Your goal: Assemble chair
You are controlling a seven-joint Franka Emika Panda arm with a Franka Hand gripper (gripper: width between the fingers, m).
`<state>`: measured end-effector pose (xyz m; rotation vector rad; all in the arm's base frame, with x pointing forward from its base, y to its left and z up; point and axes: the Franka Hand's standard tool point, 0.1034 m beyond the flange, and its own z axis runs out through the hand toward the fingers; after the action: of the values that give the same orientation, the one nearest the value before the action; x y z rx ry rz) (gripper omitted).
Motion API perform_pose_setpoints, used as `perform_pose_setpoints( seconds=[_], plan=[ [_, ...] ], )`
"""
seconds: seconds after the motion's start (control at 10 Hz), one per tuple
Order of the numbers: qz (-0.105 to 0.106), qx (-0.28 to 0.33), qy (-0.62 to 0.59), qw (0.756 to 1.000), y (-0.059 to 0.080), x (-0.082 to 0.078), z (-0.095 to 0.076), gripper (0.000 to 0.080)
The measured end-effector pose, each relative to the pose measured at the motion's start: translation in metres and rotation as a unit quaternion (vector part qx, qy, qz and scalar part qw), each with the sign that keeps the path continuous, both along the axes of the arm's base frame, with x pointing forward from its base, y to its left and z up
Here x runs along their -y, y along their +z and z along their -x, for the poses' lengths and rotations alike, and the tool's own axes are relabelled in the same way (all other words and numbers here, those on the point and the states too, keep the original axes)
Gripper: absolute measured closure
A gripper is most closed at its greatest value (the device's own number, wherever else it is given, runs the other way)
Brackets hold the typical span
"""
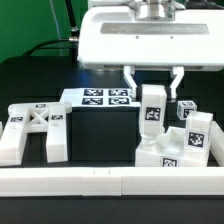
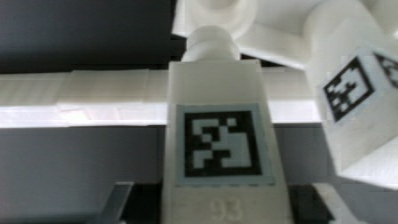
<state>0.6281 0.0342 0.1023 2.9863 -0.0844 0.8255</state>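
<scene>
Your claw (image 1: 152,88) grips the upright leg (image 1: 151,112); keep it plumb and ease it straight toward 6 o'clock into the block (image 1: 160,152) beneath it.

I see the marker board (image 1: 105,97) lying flat on the black tabletop (image 1: 100,135), toward the back. A long white rail (image 1: 80,182) runs along the tabletop's near edge; a green backdrop (image 1: 25,30) stands behind.

A broad, boxy white hand (image 1: 152,92) with rounded corners fills the top, and there's a grey metal flange (image 1: 155,8) above it. Two slim pale fingers (image 1: 127,78) come off its underside, and up close their pads (image 2: 143,205) look dark grey.
</scene>
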Motion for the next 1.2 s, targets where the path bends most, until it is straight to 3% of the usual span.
perform_pose_setpoints(
  seconds=[0.3,1.2],
  plan=[
    [0.001,-0.004,0.002,1.000,-0.0056,-0.0025,0.0019,0.0509],
    [0.008,-0.003,0.012,1.000,-0.0052,-0.0014,0.0041,0.0509]
  ],
)
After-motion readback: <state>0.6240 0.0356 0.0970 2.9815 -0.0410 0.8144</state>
